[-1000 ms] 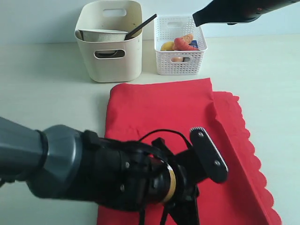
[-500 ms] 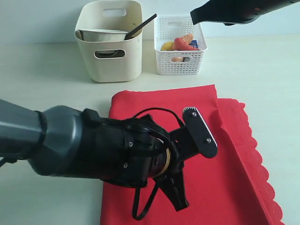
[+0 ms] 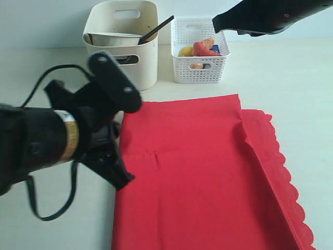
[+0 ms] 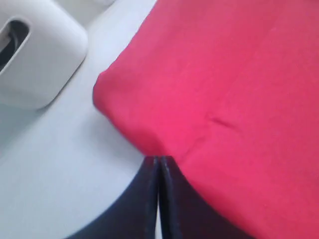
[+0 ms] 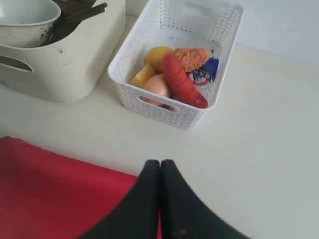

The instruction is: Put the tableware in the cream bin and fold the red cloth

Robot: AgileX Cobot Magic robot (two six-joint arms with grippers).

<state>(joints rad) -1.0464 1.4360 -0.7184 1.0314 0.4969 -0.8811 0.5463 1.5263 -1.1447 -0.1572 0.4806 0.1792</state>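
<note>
The red cloth [image 3: 197, 172] lies flat on the table, folded over so that a scalloped strip [image 3: 291, 192] shows along its right side. My left gripper [image 3: 125, 180] is shut, its tips [image 4: 159, 158] held up over the cloth's [image 4: 234, 74] left edge; I see no fabric between them. The cream bin [image 3: 122, 70] stands behind, holding a pale bowl [image 3: 112, 37] and a dark utensil [image 3: 156, 28] that sticks out. My right gripper [image 3: 216, 21] hangs shut and empty high over the back; its tips [image 5: 160, 162] are above the cloth's [image 5: 50, 194] far edge.
A white lattice basket [image 3: 200, 75] with food items stands right of the bin [image 5: 65, 59]. The basket [image 5: 164, 112] holds an egg, sausage and yellow pieces. Bare table lies left of the cloth and to its right.
My left arm has swept from over the middle of the cloth to its left edge, uncovering the cloth. The cloth's far edge shifted slightly. The right arm has barely moved.
</note>
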